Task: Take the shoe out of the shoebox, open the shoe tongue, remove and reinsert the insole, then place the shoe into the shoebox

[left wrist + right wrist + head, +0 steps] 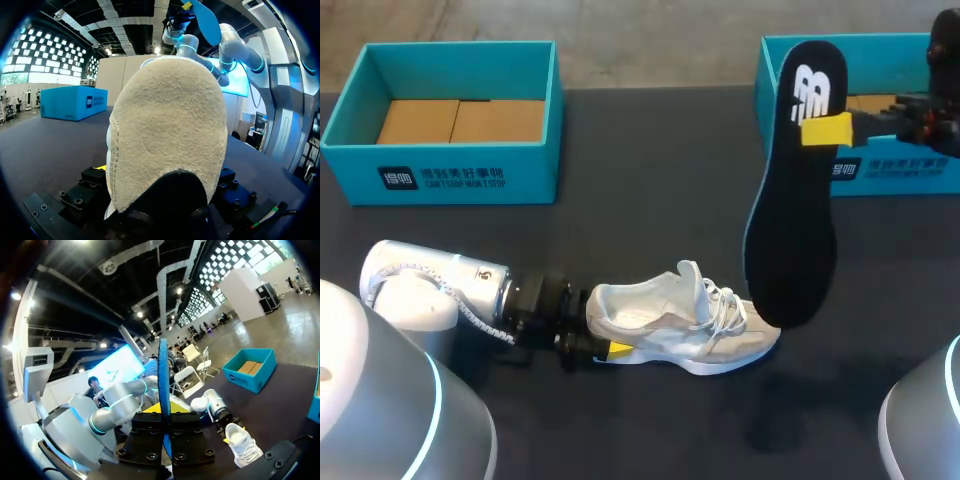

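My left end effector [607, 343] is clenched on the heel of the white shoe [690, 325]. The shoe stands on its sole on the dark desk [650, 190], with the toe toward my right. My right end effector [826, 130] is grasping the black insole [795, 240] near its heel end and holds it upright in the air, the wide end hanging down by the front of the shoe. An open teal shoebox [440, 175] stands at the far left, and a second shoebox [890, 170] at the far right, behind the insole.

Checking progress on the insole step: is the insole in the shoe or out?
Out. The right gripper holds the whole black insole upright, outside the shoe.
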Controlling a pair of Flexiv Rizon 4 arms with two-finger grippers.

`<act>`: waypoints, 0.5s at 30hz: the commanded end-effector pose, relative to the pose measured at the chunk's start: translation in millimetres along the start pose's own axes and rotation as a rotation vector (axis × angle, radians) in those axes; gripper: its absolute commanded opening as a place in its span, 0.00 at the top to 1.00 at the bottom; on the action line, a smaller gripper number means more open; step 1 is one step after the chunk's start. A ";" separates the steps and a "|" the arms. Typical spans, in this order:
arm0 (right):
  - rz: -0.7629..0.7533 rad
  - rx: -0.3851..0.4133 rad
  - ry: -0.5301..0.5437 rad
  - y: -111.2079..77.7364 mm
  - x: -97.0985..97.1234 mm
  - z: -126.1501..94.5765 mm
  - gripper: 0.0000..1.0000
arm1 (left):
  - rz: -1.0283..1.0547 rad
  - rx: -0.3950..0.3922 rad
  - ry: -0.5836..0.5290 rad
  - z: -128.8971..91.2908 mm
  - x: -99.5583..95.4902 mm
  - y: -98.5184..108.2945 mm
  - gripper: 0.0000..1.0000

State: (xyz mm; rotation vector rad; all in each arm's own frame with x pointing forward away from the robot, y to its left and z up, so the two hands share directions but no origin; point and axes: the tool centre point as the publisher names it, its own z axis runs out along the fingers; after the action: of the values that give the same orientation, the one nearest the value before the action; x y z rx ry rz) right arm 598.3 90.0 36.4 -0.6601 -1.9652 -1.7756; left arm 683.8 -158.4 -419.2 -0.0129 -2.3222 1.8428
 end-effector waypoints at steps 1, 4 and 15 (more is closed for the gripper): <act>0.015 -0.016 -0.058 -9.9 27.6 -8.3 1.00 | 0.000 0.001 0.000 1.6 -0.5 2.5 1.00; 0.024 -0.023 -0.058 -10.4 38.5 -10.7 1.00 | 0.000 0.001 0.000 1.6 -0.5 2.5 1.00; 0.055 -0.061 -0.060 -11.8 58.0 -12.8 1.00 | 0.000 0.001 0.000 1.6 -0.5 2.5 1.00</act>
State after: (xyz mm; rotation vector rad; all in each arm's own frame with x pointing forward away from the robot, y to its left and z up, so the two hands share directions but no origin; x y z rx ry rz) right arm 566.8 84.9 66.3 -0.6621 -1.8991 -1.7515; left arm 683.9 -158.3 -419.3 -0.0128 -2.3222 1.8429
